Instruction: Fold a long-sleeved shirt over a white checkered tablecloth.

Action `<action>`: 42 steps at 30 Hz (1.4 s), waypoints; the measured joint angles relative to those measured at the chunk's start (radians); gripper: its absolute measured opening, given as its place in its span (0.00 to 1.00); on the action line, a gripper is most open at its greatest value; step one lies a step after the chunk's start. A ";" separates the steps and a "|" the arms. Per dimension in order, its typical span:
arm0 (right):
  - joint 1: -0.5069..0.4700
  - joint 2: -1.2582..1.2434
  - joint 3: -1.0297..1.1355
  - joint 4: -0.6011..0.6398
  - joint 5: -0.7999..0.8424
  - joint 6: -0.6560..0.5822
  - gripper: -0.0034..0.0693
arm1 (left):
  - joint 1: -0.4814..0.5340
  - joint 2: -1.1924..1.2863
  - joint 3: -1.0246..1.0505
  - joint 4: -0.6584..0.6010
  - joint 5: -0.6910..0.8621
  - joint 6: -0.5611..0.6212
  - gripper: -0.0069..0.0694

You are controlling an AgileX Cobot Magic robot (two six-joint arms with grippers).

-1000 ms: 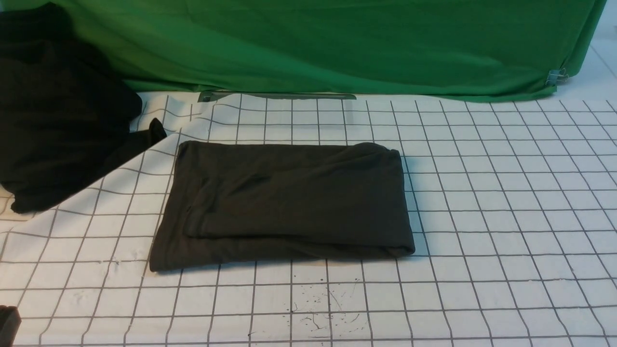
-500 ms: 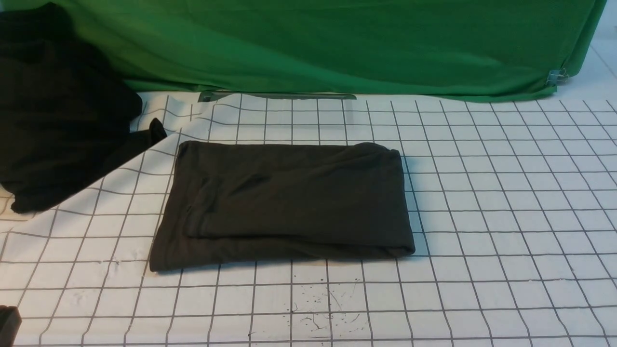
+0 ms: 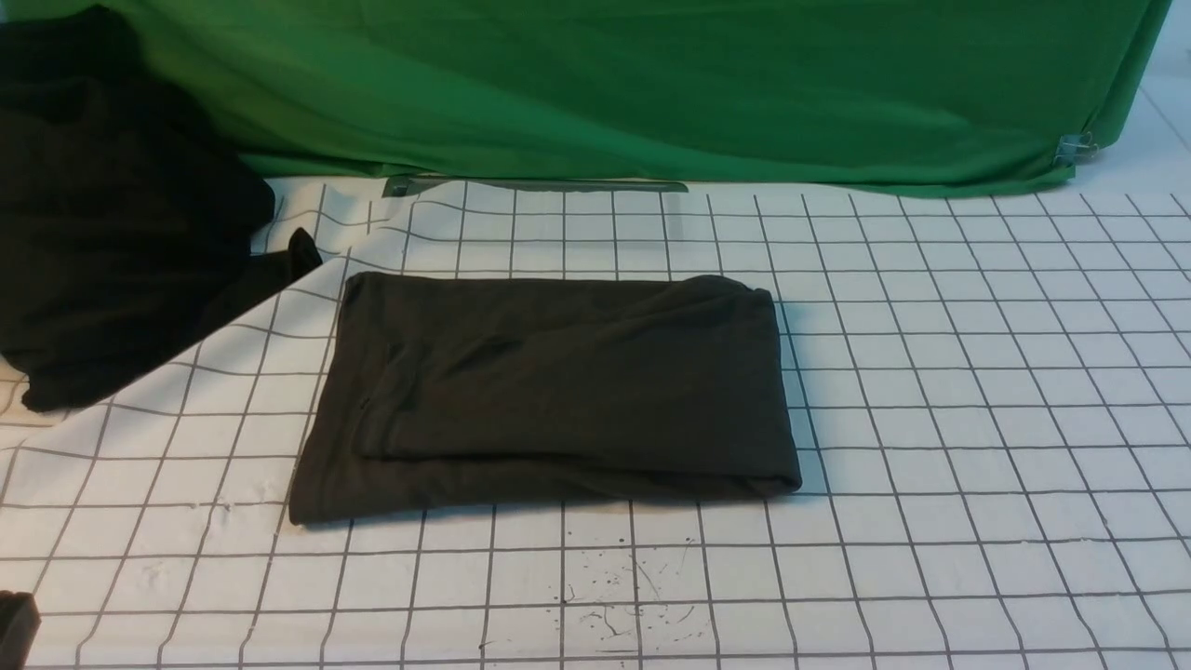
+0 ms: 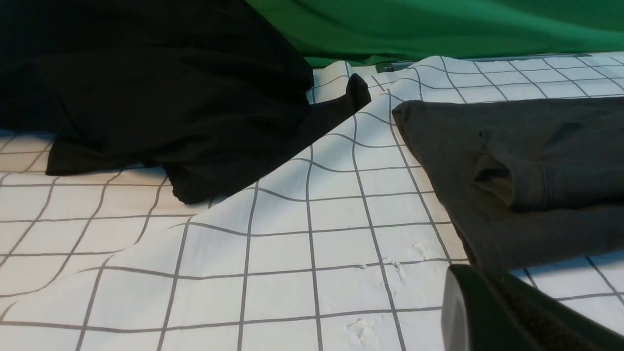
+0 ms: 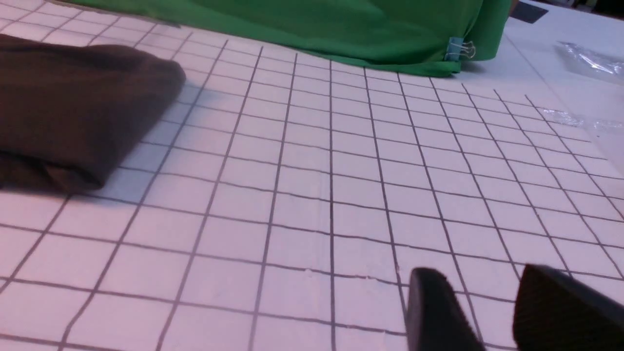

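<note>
Shirt first: the long-sleeved shirt (image 3: 549,391) lies folded into a flat rectangle at the middle of the white checkered tablecloth (image 3: 977,391), its edges fairly square. Bare grid runs wide toward 3 o'clock and 6 o'clock. At 10 o'clock a black heap of cloth (image 3: 112,233) sits near it; green cloth (image 3: 651,84) borders 12 o'clock. The right gripper (image 5: 492,297) hangs spread above open grid. The left gripper (image 4: 492,312) shows one finger only, probably; I cannot tell its spread.
</note>
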 joint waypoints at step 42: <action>0.033 0.000 0.000 -0.126 -0.015 0.138 0.38 | 0.000 0.000 0.000 0.007 0.000 0.000 0.09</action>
